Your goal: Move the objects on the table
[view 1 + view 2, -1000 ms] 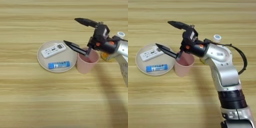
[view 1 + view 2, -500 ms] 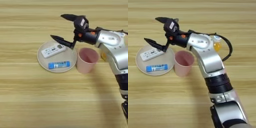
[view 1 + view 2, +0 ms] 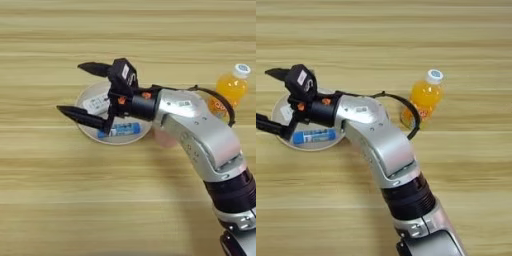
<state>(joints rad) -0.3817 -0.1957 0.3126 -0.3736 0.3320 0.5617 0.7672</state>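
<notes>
Left eye view: the right end effector (image 3: 80,90) is hovering released, its two black fingers (image 3: 80,115) spread wide over the beige plate (image 3: 117,139) at centre-left of the frame. The white remote control (image 3: 96,103) and blue tube (image 3: 121,130) are lying on that plate. The pink cup (image 3: 163,140) is peeking out beneath the silver forearm (image 3: 197,130). The orange juice bottle (image 3: 229,91) is standing upright at the right on the worktop (image 3: 60,200).

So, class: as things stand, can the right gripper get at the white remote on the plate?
Probably yes: the right gripper hangs open over the plate, its jaws pointing sideways well above the white remote, with nothing covering it.
</notes>
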